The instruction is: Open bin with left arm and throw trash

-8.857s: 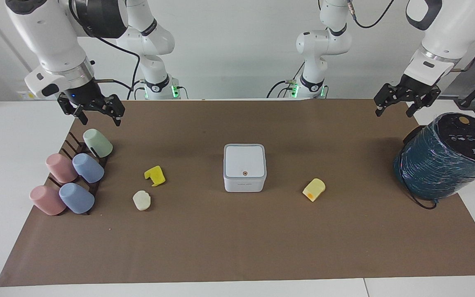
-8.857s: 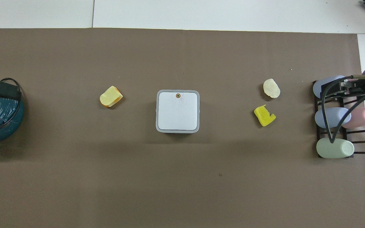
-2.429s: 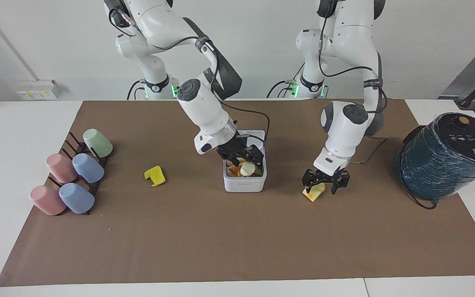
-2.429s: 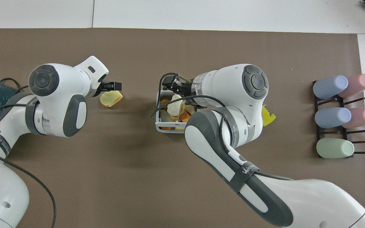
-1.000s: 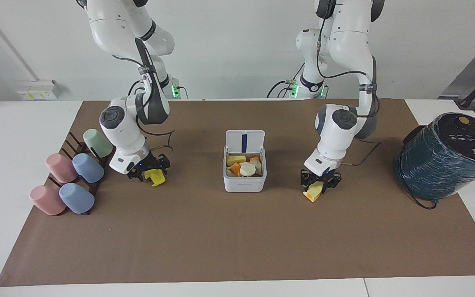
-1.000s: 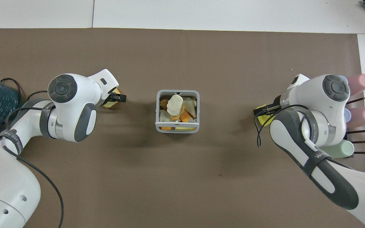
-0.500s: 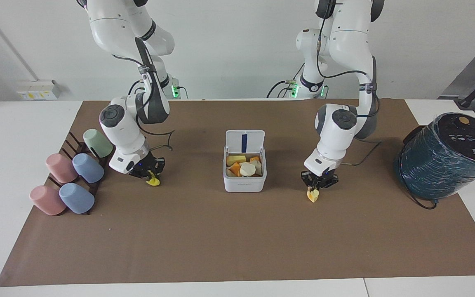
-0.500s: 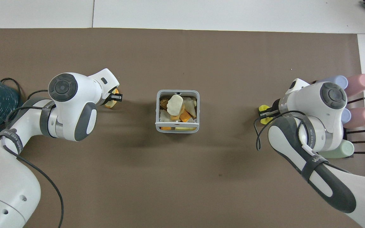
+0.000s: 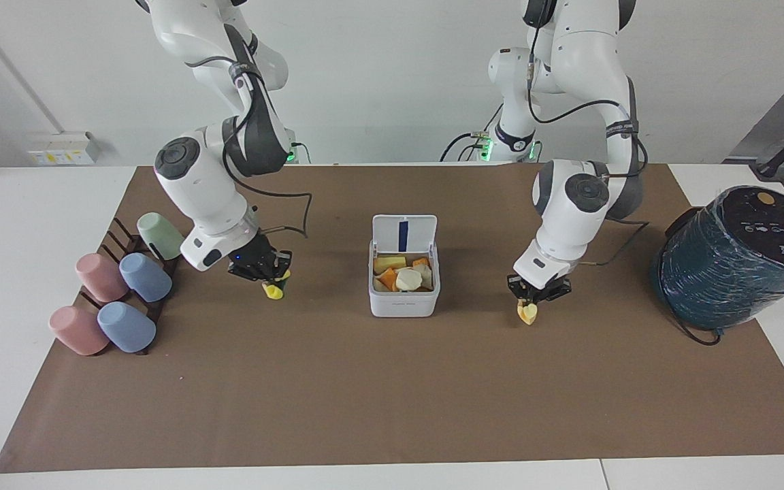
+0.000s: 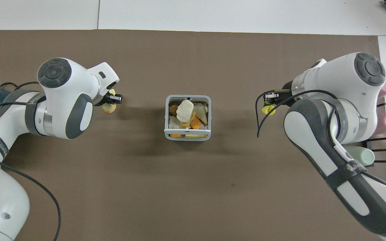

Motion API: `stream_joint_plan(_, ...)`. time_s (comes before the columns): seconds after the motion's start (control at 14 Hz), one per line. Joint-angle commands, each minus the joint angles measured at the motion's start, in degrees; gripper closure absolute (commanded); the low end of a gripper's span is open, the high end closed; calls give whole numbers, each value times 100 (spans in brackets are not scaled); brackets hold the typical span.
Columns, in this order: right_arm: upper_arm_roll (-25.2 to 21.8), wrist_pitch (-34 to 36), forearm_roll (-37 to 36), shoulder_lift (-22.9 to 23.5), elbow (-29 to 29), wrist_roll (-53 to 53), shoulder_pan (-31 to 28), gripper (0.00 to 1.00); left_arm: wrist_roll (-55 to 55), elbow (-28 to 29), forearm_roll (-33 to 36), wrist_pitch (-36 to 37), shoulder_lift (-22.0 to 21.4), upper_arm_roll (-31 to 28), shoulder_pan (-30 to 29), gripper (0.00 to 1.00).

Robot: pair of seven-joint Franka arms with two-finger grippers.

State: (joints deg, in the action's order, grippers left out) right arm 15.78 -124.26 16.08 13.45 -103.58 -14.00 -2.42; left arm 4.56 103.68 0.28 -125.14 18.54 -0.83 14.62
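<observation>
One white bin (image 9: 403,299), lid upright, scrap-filled

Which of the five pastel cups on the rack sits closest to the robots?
The pale green cup, at the rack end nearest the robots. The two blue cups and two pink cups all lie farther from the robots.

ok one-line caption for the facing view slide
Both end effectors, left and right, hold yellow foam scraps beside the open white square bin.
</observation>
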Motion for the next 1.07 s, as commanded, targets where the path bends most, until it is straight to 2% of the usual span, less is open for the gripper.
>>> stream_joint_plan(0.0,21,-465,990,272,347,-1030,311,100,-16,-540,60,927,-113,22,-196,100)
stream_joint_plan(0.14,21,-1062,1537,360,321,-1865,793,100,-51,-612,51,1315,-288,22,-345,100)
stream_joint_plan(0.5,21,-1592,1653,580,269,-2861,1472,100,-60,-751,-45,2027,-632,-22,-477,100)
stream_joint_plan(0.64,21,-1601,1644,545,85,-2880,1578,78,-69,-1032,-54,2519,-632,-14,-521,100)
stream_joint_plan(0.71,21,-1610,1644,545,32,-2871,1578,46,-69,-1121,-72,2677,-624,-13,-547,100)
stream_joint_plan(0.79,21,-1636,1635,528,-21,-2837,1595,0,-69,-1191,-98,2792,-632,-13,-556,100)
stream_joint_plan(1.0,21,-1715,1547,536,13,-2819,1639,0,-69,-1324,-177,3039,-641,-22,-557,100)
